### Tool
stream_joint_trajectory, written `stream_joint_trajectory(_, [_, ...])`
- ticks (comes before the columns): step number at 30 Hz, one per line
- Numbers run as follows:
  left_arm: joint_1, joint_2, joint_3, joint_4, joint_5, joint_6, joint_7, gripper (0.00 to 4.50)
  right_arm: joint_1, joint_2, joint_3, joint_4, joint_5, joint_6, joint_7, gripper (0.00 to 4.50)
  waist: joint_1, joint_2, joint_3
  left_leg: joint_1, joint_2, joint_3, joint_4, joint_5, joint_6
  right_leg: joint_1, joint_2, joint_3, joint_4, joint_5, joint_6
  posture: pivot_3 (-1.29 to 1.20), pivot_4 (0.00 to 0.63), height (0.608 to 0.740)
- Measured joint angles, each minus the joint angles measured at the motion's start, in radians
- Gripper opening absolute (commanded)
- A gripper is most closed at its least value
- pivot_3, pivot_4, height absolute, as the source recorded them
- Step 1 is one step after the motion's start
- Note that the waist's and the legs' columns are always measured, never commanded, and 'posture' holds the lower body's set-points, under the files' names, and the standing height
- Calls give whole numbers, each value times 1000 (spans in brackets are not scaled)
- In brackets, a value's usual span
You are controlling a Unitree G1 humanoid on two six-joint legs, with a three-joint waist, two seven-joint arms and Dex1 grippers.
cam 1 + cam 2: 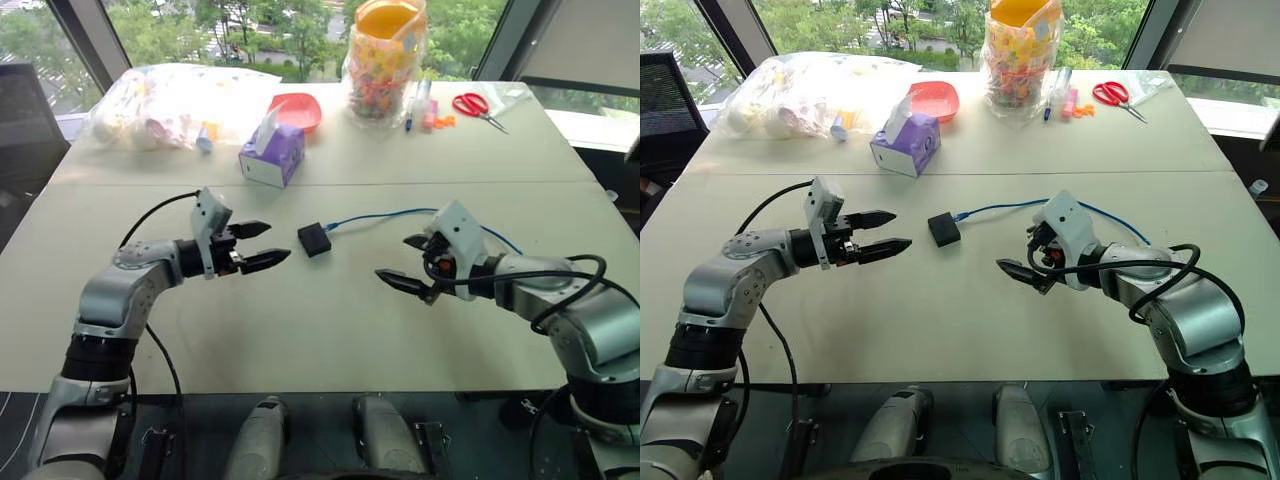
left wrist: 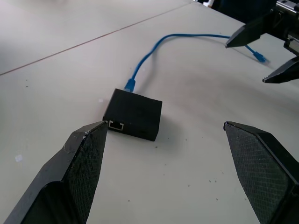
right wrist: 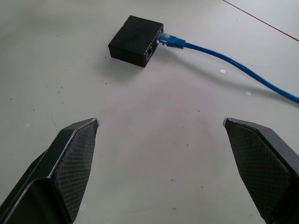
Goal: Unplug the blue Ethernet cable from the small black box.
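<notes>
One small black box (image 1: pixel 314 239) lies near the middle of the pale desk (image 1: pixel 300 330), and one blue Ethernet cable (image 1: pixel 385 215) runs from its right side off toward the right arm. In the right wrist view the cable's plug sits at the box's port, still plugged in. A second port shows empty on the box's near face in the left wrist view.

Two grippers hang over the desk, one on each side of the box and both apart from it. The left gripper (image 1: pixel 255 246) has its jaws spread wide with nothing between them, pointing at the box from just beside it. The right gripper (image 1: pixel 408 262) is also wide open and empty, a little farther off.

Along the far edge I count one purple tissue box (image 1: pixel 272 152), one red bowl (image 1: pixel 298 110), one pair of red scissors (image 1: pixel 474 105), one clear plastic bag (image 1: pixel 170 102) of bits, and one tall clear bag (image 1: pixel 384 62) of coloured pieces.
</notes>
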Motion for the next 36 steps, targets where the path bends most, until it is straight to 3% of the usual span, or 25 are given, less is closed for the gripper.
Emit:
stream_joint_trajectory(14, [-44,-5,-10,33,22,-19,-10,4142,-66,-38,24,15,24,-3,25,4500,0,-1,1,0,0,0,1,0,0,0,0,0,0,1,2,0,150,740])
stream_joint_trajectory(28, [-43,-2,-14,31,24,-19,-37,4142,-107,-60,103,116,-44,-133,65,4500,0,-1,1,0,0,0,1,0,0,0,0,0,0,2,2,0,150,740])
stream_joint_trajectory(33, [-44,-2,-18,31,24,-19,-37,4142,-208,-76,192,217,-127,-226,116,4500,-4,0,1,0,0,1,1,0,0,0,0,0,1,2,2,0,150,740])
stream_joint_trajectory(36, [-41,4,-20,29,24,-17,-44,4142,-329,-56,293,379,-206,-326,182,4500,-9,-1,1,0,0,2,2,0,0,0,0,1,1,2,3,0,150,740])
